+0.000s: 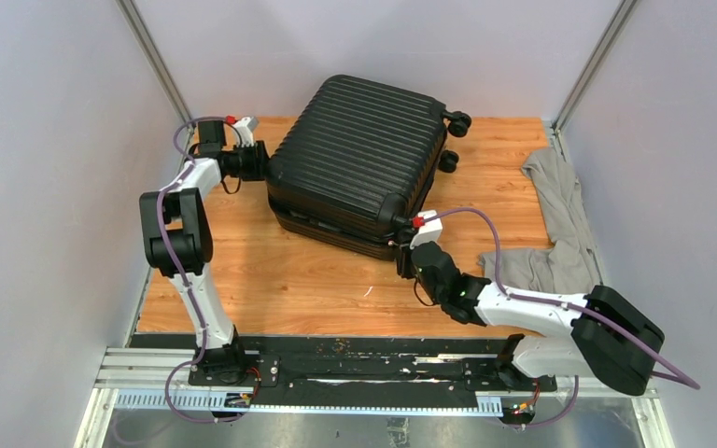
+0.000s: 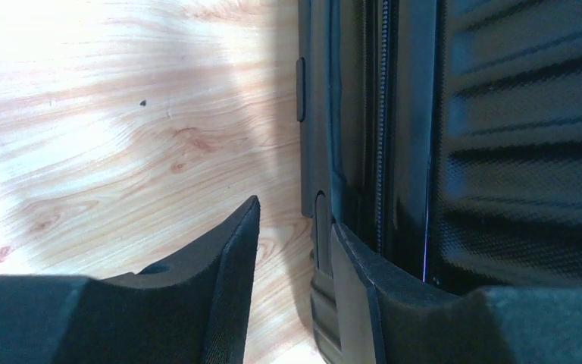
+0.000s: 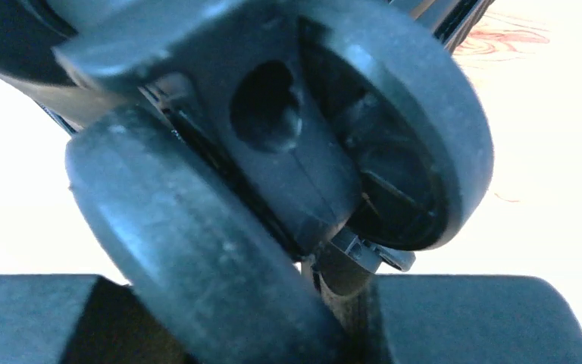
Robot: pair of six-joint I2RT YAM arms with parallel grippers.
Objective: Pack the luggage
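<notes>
Near edge: both arm bases bolted to the rail (image 1: 336, 369), wooden table (image 1: 271, 280) beyond it.

Right arm lies low, reaching in from the right. Right gripper (image 1: 411, 254) is at the near corner of the luggage (image 1: 355, 154). Right wrist view: a twin caster (image 3: 273, 152) fills the frame, its lower disc dipping into the gap between the two pads (image 3: 462, 318). Jaws stand apart with the caster between them. Cannot tell whether the pads press on it, as the contact line is hidden.

Right side, mid-table: grey cloth (image 1: 560, 233), crumpled, lying on the wood against the right wall. It is outside the luggage and apart from it.

Centre: the luggage lies flat on the table, ribbed shell up, turned at an angle to the table edges. The upper half is down on the lower, but a gap shows along the near side, so it is not fully closed. Interior and any contents are not visible.

Left arm is elbow-up, its wrist pointing right. Left gripper (image 1: 258, 163) is at the left corner of the luggage. Left wrist view: jaws partly open. One finger (image 2: 220, 296) is over bare wood. The other finger (image 2: 364, 303) is against the shell beside the zip (image 2: 383, 114). Wood shows in the gap, along with a narrow dark edge of the shell. Nothing is clamped.

Far side: two wheels (image 1: 457, 122) stick out from the far right end of the luggage, near the back wall.
</notes>
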